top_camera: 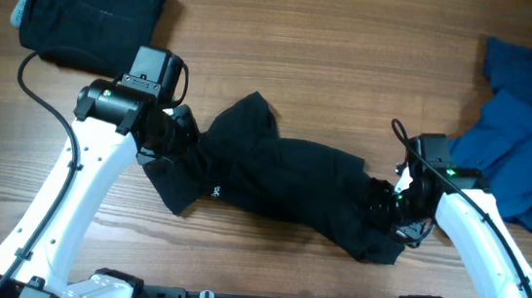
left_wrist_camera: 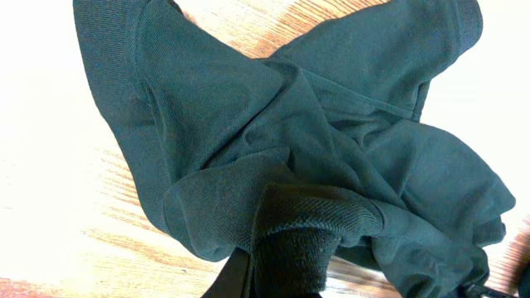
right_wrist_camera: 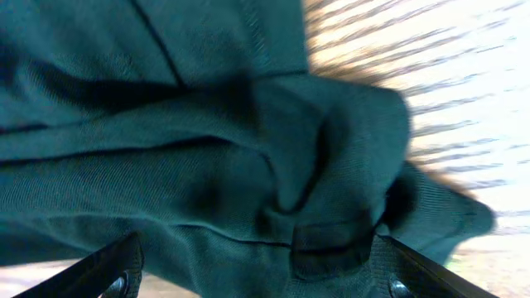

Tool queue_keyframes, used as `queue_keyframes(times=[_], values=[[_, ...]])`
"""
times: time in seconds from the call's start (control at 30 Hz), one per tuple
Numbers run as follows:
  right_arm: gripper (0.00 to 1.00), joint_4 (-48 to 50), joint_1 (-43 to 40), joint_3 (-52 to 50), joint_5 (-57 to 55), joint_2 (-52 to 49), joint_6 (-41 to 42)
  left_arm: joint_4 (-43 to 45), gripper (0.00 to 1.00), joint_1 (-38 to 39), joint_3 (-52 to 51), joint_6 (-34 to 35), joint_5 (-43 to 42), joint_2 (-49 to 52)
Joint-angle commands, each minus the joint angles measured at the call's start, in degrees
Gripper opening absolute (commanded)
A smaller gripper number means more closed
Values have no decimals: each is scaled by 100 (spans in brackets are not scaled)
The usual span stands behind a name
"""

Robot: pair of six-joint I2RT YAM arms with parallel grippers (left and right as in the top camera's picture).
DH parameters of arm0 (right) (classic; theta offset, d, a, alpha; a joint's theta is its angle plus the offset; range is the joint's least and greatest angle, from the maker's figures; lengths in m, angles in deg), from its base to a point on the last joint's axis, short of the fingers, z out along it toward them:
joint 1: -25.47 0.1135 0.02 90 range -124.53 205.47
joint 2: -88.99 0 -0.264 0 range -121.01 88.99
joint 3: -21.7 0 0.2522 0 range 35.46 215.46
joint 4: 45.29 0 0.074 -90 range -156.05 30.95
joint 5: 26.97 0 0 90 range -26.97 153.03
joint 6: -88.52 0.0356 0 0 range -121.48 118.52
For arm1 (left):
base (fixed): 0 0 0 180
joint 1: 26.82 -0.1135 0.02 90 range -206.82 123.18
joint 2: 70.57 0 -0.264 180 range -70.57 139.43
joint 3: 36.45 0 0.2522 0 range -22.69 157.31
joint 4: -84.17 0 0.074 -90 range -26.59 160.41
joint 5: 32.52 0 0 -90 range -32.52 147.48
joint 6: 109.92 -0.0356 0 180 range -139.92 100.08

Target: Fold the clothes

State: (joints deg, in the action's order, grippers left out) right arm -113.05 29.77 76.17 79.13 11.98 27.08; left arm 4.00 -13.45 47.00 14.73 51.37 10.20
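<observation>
Black shirt (top_camera: 283,175) lying crumpled in a long band across the middle of the worktop (top_camera: 333,67). Left jaws pinch its left end; right jaws stand spread over its right end, fabric between them. Folded black garment (top_camera: 88,10) at the worktop's upper-left corner; blue garments (top_camera: 531,145) heaped at the right edge.

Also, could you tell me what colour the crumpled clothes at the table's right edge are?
The clothes are blue; clearest overhead.

Overhead: blue garments (top_camera: 531,145) cut by right edge; folded black garment (top_camera: 89,5) clipped by top edge; white mark (top_camera: 215,192) on black shirt (top_camera: 283,175) unreadable. Right wrist view blurred.
</observation>
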Motion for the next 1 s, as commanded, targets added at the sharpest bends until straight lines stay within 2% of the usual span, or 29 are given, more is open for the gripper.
queue_keyframes(times=[0.0,0.17,0.47,0.97], values=[[88,33,-24,-105,317,-68,-157,-2,6,-31,-26,11,-50,-83],[91,11,-31,-107,-282,-68,321,-39,6,-31,-26,9,-50,-83],[93,-157,-31,-109,-894,-68,551,-44,6,-31,-26,-118,-50,-83],[89,695,-31,-640,289,-68,278,-44,6,-31,-26,-118,-50,-83]])
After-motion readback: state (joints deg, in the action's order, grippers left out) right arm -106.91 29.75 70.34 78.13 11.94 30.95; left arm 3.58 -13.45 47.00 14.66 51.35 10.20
